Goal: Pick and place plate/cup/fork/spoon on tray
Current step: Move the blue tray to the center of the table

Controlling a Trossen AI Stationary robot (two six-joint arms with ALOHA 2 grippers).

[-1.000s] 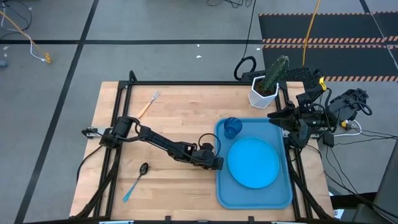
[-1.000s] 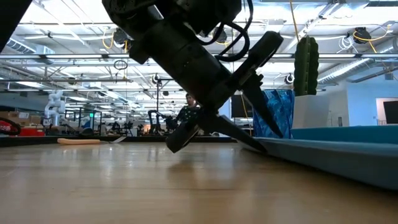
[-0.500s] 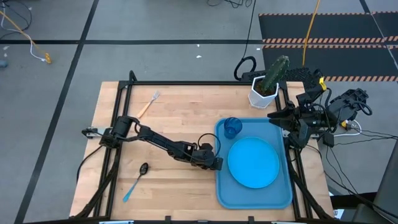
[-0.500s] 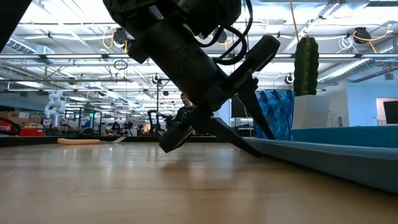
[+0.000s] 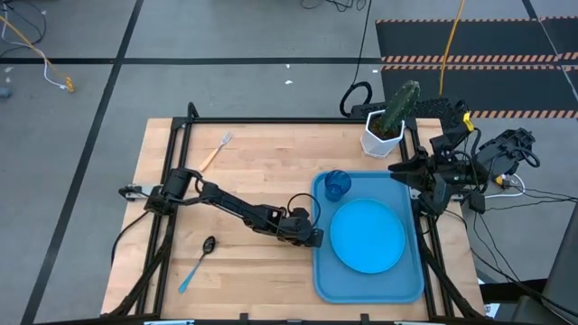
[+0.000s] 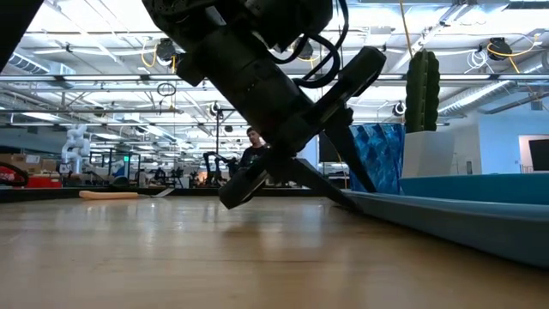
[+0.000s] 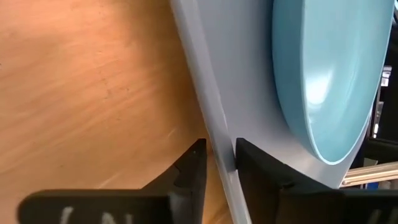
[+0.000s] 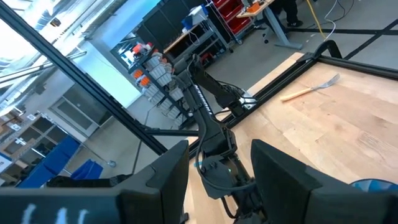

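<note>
The blue tray (image 5: 322, 280) lies on the table's right half. The sky-blue plate (image 5: 368, 235) lies flat in its middle, and the dark-blue cup (image 5: 337, 184) stands in its far left corner. My left gripper (image 5: 316, 237) is low at the tray's left rim and shut on it. The orange-handled fork (image 5: 215, 152) lies on the wood at the far left. The spoon (image 5: 199, 260) lies at the near left. My right gripper (image 5: 402, 170) waits open and empty by the tray's far right corner. My left gripper pinches the tray's left rim (image 7: 219, 152) between its two fingers, about midway along that side. One finger (image 7: 189, 174) is outside over the wood and one (image 7: 261, 168) is inside toward the plate. The fingers slant down from the table's left. The tray rests on the table.
A white pot with a cactus (image 5: 388, 122) stands beyond the tray's far right corner. Bare wood lies between the fork, the spoon and the tray. A person shows far off in the room behind the table (image 6: 251, 150).
My left gripper has shifted a little toward the table's left edge, staying low with the tray's rim between its fingers. The tray's near left corner has followed it slightly.
</note>
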